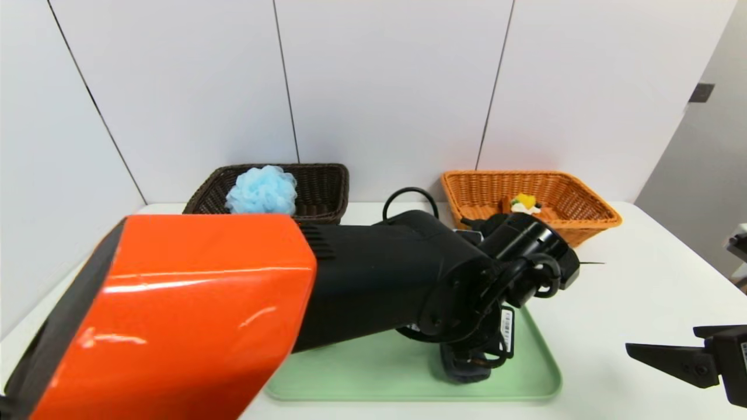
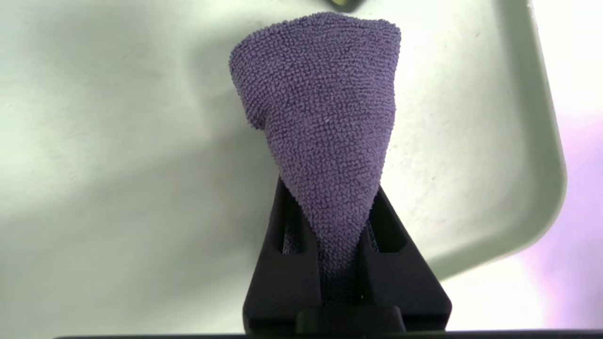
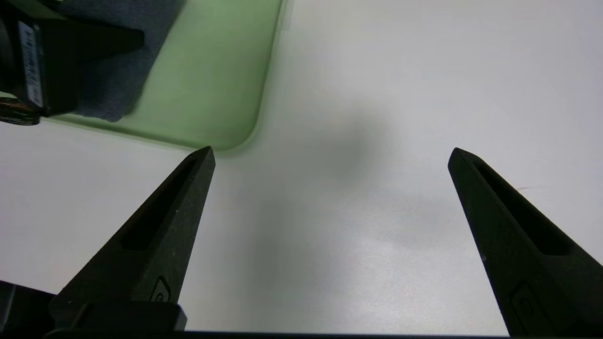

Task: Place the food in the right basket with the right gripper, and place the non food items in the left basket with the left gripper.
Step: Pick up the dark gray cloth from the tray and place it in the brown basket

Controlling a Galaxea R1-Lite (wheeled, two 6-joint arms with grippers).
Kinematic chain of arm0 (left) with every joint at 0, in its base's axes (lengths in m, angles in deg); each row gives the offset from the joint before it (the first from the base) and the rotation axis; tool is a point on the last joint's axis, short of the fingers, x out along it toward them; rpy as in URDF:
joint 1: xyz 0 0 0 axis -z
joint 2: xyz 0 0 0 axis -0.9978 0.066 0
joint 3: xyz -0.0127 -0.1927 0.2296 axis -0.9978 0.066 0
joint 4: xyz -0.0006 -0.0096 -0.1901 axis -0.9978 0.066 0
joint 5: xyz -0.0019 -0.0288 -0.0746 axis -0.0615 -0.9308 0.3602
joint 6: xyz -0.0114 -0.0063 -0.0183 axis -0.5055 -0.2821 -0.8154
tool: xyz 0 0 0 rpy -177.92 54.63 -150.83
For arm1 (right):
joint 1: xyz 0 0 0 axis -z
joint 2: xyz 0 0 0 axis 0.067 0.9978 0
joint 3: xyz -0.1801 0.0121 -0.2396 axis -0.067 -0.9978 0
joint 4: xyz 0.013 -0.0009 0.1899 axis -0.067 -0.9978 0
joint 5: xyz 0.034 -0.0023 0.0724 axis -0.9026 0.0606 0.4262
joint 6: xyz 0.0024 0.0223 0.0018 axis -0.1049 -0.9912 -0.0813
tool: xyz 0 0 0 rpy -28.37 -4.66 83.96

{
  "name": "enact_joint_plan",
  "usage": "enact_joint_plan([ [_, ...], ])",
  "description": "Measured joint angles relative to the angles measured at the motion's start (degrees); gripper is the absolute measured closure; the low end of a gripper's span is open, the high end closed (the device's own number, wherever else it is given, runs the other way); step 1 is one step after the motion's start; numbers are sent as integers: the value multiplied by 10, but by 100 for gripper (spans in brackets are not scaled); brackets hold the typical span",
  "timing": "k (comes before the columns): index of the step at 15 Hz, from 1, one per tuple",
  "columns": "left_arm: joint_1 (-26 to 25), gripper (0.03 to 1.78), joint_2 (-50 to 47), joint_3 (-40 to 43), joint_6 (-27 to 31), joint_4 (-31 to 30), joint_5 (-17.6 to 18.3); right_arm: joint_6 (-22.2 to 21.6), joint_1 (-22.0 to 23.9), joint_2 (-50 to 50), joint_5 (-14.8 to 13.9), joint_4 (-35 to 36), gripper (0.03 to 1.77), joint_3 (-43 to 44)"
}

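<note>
The left hand (image 2: 332,263) was pinched tight on one end of the rolled towel (image 2: 320,117), the cloth squeezed narrow between the two jaws and fanning out wider beyond their tips. In the left wrist view the towel's long axis ran straight on from the hand, in line with the jaws. Under it lay the pale green tray (image 2: 541,155); whether the far end of the towel was touching the tray or just clear of it could not be told.

In the head view the left hand (image 1: 467,364) sat low over the tray (image 1: 362,379), near its right edge, at about 6 o'clock in the picture. The left arm reached across from the robot's left side, its orange shell filling the near left and its wrist angled steeply down and toward the robot's right.

The left basket (image 1: 327,186) stood at the back of the tabletop (image 1: 642,280), at about 11 o'clock from the hand, with the blue bath puff (image 1: 262,191) already in it. Judged from this, the coming move would be a lift, then a carry away and to the left to that basket.

The right hand (image 3: 330,155) hung spread wide and empty over bare tabletop just off the tray's corner, at 4 o'clock in the head view. The right basket (image 1: 583,198), at 1 o'clock, held the waffle (image 1: 524,204).
</note>
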Motion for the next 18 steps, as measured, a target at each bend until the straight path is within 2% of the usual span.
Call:
enact_joint_plan([
  [5,-52,158,-78,1,5,22,4,-2,19,-1,4,1,9,0],
  [9,-152,158,-154,-1,38,15,20,-2,36,-1,8,1,9,1],
  [13,-261,158,-194,-3,93,-39,41,-3,37,0,7,1,9,1],
  [16,-323,158,-182,-2,93,-68,84,-12,38,2,6,-1,9,0],
  [18,-354,158,-158,-2,92,-98,96,-25,39,3,5,0,9,0],
])
